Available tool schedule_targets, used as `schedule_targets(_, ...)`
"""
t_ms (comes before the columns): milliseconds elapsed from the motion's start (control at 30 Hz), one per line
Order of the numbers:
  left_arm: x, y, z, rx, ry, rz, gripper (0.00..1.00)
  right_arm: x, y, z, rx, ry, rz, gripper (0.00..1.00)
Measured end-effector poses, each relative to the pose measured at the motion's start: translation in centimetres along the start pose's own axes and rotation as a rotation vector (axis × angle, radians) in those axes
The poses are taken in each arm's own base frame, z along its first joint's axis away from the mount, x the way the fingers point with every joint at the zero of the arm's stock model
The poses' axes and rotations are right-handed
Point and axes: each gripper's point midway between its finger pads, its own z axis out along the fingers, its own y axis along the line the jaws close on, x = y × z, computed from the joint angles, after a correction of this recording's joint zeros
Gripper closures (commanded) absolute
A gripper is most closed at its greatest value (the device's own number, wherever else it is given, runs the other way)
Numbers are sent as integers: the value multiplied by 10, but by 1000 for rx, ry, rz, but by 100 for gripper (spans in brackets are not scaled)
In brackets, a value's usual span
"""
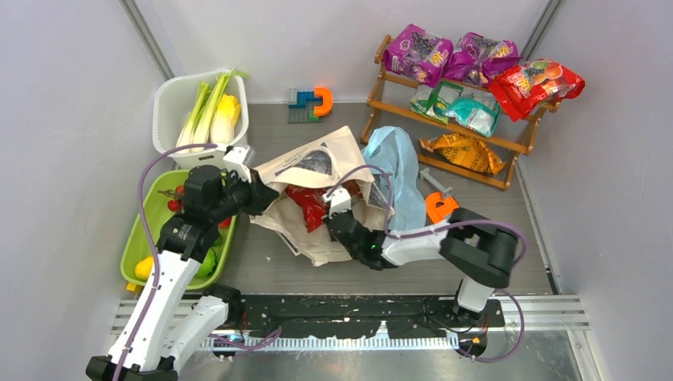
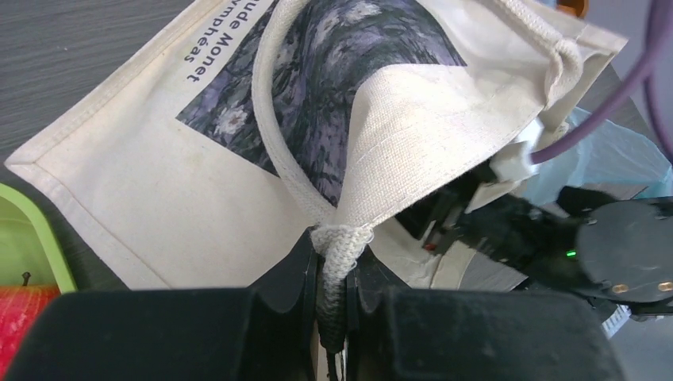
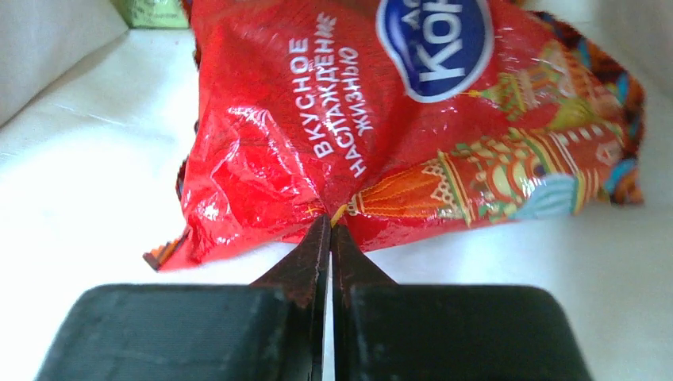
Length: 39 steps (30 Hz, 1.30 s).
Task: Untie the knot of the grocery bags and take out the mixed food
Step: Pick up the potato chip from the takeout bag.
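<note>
The cream canvas tote (image 1: 317, 167) lies in the middle with its mouth held up. My left gripper (image 1: 255, 194) is shut on the tote's woven handle (image 2: 341, 242), where it meets the bag's edge. My right gripper (image 1: 339, 210) reaches into the tote and is shut on the bottom edge of a red crinkly snack packet (image 3: 381, 119), also seen from above (image 1: 309, 205). The light-blue plastic bag (image 1: 401, 171) lies slack just right of the tote. Its knot does not show.
A white tub (image 1: 173, 95) holds green-white stalks and a yellow vegetable at the back left. A green tray (image 1: 147, 218) with small fruits lies beside my left arm. A wooden rack (image 1: 464, 119) at the back right holds purple, teal, red and orange packets. Toy blocks (image 1: 311, 101) sit at the back.
</note>
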Motion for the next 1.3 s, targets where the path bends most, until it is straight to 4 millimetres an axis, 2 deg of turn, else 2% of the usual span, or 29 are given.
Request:
schedule_targets(233, -2, 6, 0, -36, -11, 7, 100, -20, -27, -43, 4, -62, 64, 95)
schedule_targets(433, -3, 13, 1, -65, -12, 34, 100, -34, -19, -87, -37, -101, 77, 95)
schedule_targets(467, -2, 13, 1, -66, -9, 36, 100, -37, -16, -93, -52, -110, 86, 89)
schedule_targets(500, -2, 14, 2, -64, -6, 39, 100, -40, -14, -98, -66, -116, 94, 71)
schedule_targets(533, -1, 13, 4, -57, -4, 42, 100, -41, -12, -103, -86, -121, 103, 60)
schedule_targets(567, 0, 13, 5, -50, -3, 46, 100, -42, -10, -106, -103, -124, 111, 40)
schedule_targets(633, 3, 11, 8, -27, 5, 52, 100, -40, -4, -108, -134, -118, 111, 27)
schedule_targets(667, 5, 9, 10, -14, 9, 52, 100, -38, -2, -106, -146, -112, 99, 23)
schedule_targets(700, 7, 8, 12, -3, 14, 51, 100, -36, 1, -104, -154, -108, 88, 14)
schedule_targets(767, 11, 7, 13, 12, 21, 50, 100, -30, 8, -96, -157, -90, 53, 6)
schedule_targets(833, 12, 5, 13, 24, 22, 53, 100, -27, 17, -83, -146, -70, 10, 3)
schedule_targets(967, 12, 3, 12, 34, 16, 66, 100, -39, 36, -57, -107, -74, -30, 1)
schedule_targets(1100, 12, 1, 11, 47, 15, 78, 100, -50, 44, -35, -31, -92, -38, 4)
schedule_targets(1200, 12, 1, 11, 50, 15, 79, 100, -50, 45, -16, 52, -83, -59, 4)
schedule_targets(1300, 10, 0, 10, 50, 6, 82, 100, -41, 39, 1, 150, -60, -101, 4)
